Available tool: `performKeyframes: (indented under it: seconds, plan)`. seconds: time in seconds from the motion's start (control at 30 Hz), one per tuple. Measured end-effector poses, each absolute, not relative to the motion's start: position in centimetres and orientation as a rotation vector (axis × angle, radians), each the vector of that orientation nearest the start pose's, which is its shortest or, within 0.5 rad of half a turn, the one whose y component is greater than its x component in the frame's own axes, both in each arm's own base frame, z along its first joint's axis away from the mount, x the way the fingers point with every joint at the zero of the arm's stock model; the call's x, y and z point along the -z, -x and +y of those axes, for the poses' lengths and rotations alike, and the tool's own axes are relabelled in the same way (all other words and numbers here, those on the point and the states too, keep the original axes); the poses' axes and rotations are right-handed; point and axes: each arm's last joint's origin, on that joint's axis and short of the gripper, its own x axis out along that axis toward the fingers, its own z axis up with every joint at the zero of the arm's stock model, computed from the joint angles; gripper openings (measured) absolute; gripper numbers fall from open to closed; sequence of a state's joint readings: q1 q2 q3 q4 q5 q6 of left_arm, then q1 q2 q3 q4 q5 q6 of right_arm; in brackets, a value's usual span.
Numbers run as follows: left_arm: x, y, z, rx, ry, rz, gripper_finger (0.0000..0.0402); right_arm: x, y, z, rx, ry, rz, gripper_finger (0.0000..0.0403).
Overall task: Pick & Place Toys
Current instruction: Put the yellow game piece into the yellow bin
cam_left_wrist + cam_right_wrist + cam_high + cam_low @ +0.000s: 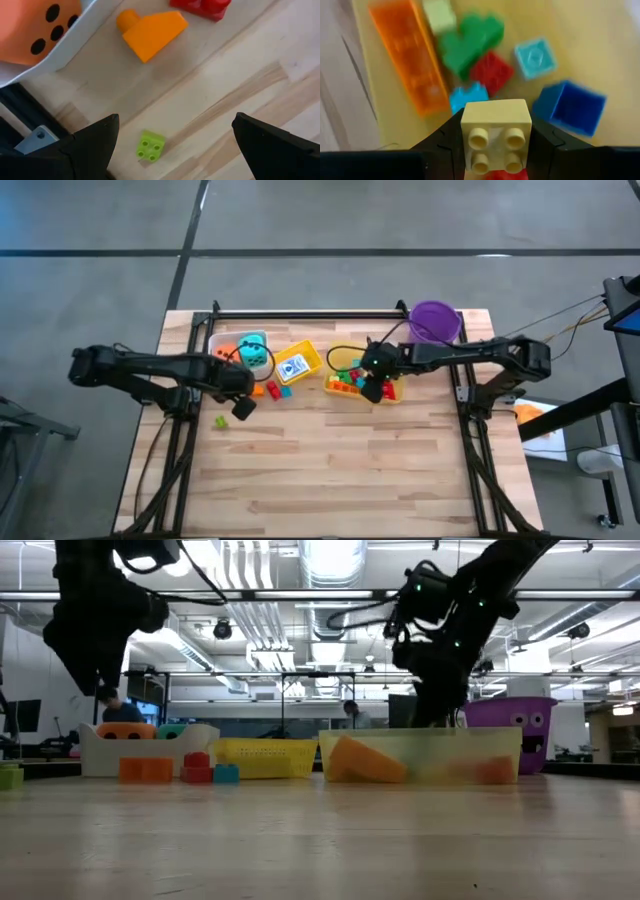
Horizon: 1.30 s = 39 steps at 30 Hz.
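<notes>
My right gripper [376,387] is shut on a pale yellow brick [495,131] over the clear bin [420,755], which holds orange [410,60], green [467,42], red [492,72] and blue [570,107] bricks. My left gripper [243,406] is open and empty above the table, over a green brick [151,146] that lies flat on the wood, studs up. Orange [150,32] and red [202,6] bricks lie farther on. An orange die [35,25] and a teal die [256,357] sit in the white bin [225,340]. The card box [293,366] lies in the yellow bin. My right gripper pinches the pale yellow brick by two opposite side walls [466,135] between its two fingers, studs turned toward the wrist camera. The fingers point down into the clear bin. The brick sits above the loose bricks there; whether it touches them I cannot tell.
A purple bucket [435,321] stands at the far right corner. Orange [257,390], red [272,390] and blue [286,392] bricks lie on the wood in front of the white and yellow bins. Black frame rails [300,313] run along the far edge and both sides.
</notes>
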<state>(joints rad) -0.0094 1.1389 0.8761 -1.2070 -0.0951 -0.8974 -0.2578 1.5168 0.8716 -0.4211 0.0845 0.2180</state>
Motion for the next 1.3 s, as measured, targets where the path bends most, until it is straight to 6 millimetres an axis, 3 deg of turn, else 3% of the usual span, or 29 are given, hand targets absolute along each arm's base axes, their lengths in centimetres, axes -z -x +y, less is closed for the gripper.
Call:
performKeyframes:
  seconds: [0.3,0.57,0.9,1.3]
  plan:
    - [-23.3,-17.7,-0.3,-0.673,0.598,1.414,0.0386,-18.5,-28.4,-7.7,0.272,-0.213,1.133,0.013]
    - [-21.3,-16.7,-0.3,-0.711,0.592,1.486,0.0386,-15.9,-28.8,-7.7,0.185,-0.154,1.241,0.013]
    - [-18.9,-15.9,-1.8,-0.59,0.618,1.568,0.0386,-15.6,-28.9,-7.8,0.101,-0.081,1.243,0.013]
    - [-18.6,-15.8,-2.6,-0.628,0.725,1.573,0.0386,-14.7,-29.1,-7.8,0.023,-0.066,1.266,0.013]
